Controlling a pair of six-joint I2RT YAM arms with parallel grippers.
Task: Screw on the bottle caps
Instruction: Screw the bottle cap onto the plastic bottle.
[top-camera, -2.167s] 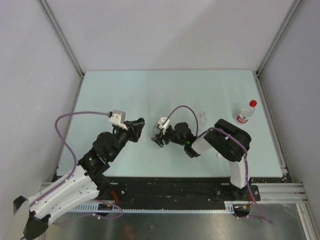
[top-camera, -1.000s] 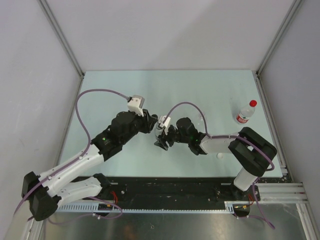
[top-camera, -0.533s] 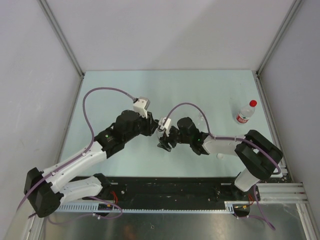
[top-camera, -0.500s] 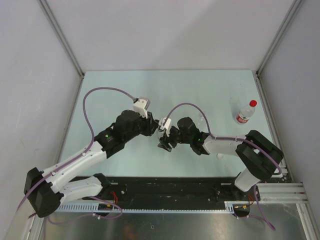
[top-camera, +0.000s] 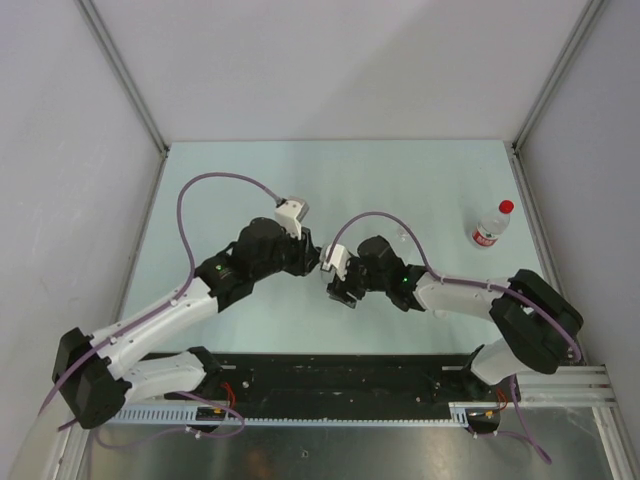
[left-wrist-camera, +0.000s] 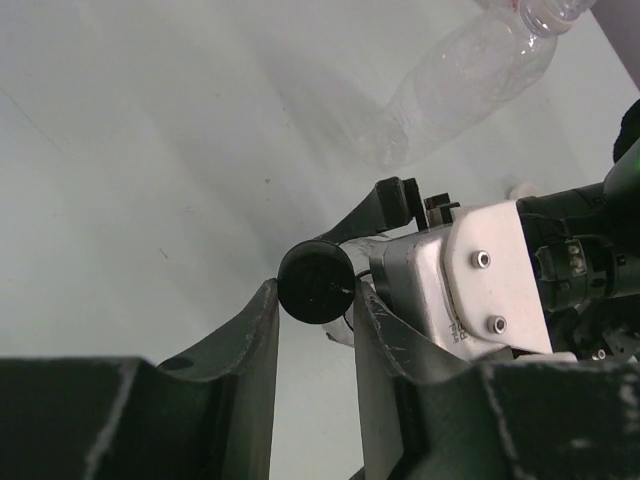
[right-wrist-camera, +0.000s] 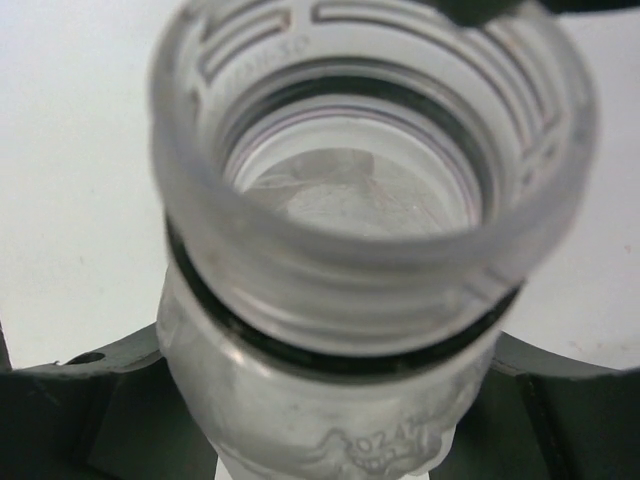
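Observation:
My left gripper (left-wrist-camera: 315, 290) is shut on a black bottle cap (left-wrist-camera: 315, 283), pinched between its two fingertips. It hangs just left of the right gripper (top-camera: 337, 283) over the middle of the table (top-camera: 230, 180). The right gripper (right-wrist-camera: 330, 400) is shut on a clear bottle (right-wrist-camera: 300, 420). That bottle's open threaded neck (right-wrist-camera: 360, 200), with a black ring below it, fills the right wrist view. From above, the held bottle is partly hidden by the grippers. The cap sits close to the right gripper's fingers, apart from the neck.
A labelled bottle (top-camera: 490, 230) with a red cap (top-camera: 506, 207) screwed on stands at the far right. Another clear bottle (left-wrist-camera: 460, 85) is on the table beyond the grippers. A small whitish object (left-wrist-camera: 521, 190) lies near the right arm. Metal rails edge the table.
The left arm has swung right and brought the black cap beside the right gripper. The right arm has moved slightly right and nearer. Both grips are unchanged.

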